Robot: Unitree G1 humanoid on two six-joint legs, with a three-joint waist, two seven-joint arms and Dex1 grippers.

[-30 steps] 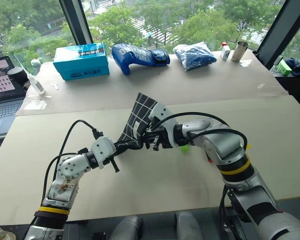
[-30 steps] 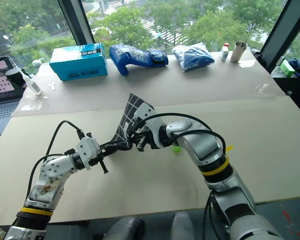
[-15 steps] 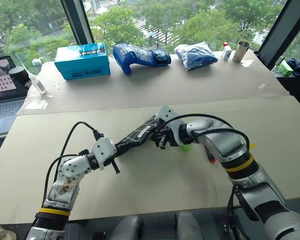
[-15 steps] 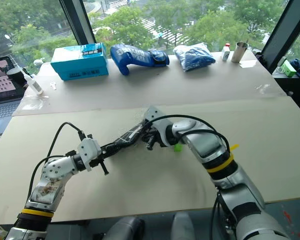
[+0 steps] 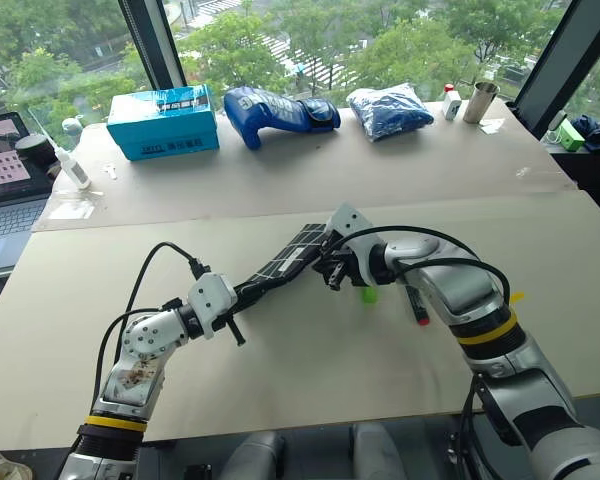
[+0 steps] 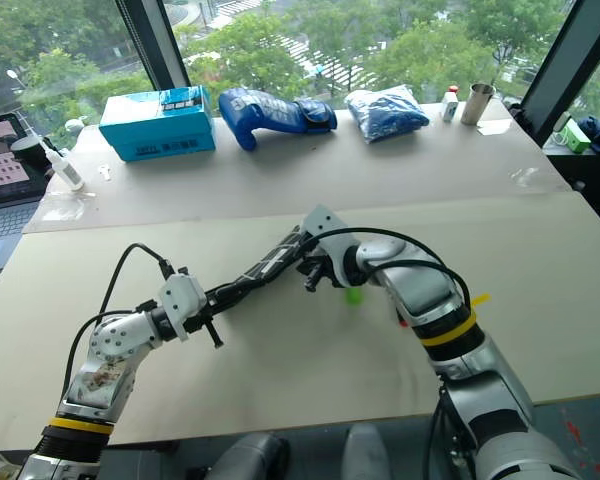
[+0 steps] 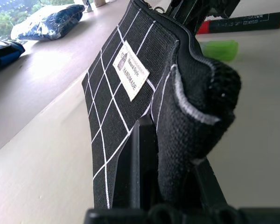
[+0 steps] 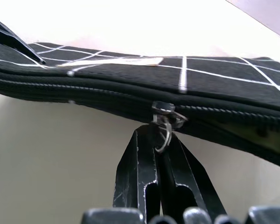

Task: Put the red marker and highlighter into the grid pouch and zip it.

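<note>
We read "HANDMADE" on the white label [image 7: 130,71] of the grid pouch [image 5: 285,262], black with white lines, held above the table [image 5: 310,370]. The left gripper [image 7: 170,154] clamps 1 end; the right gripper [image 8: 155,140] pinches the zipper ring [image 8: 164,122]. The highlighter [image 5: 368,294] and red marker [image 5: 414,305] lie just beside, on the table. Behind: a blue box [image 5: 163,121] and a boxing glove [image 5: 278,110].

I see the pouch [image 5: 285,262] held off the table [image 5: 310,370], mid-table, between my left gripper [image 5: 242,294] at its left end and right gripper [image 5: 330,275] at its zipper. Highlighter [image 5: 368,294] and marker [image 5: 414,304] lie on the table just right of it. Box [image 5: 163,121], glove [image 5: 275,110], bag [image 5: 388,108] along the far edge.
</note>
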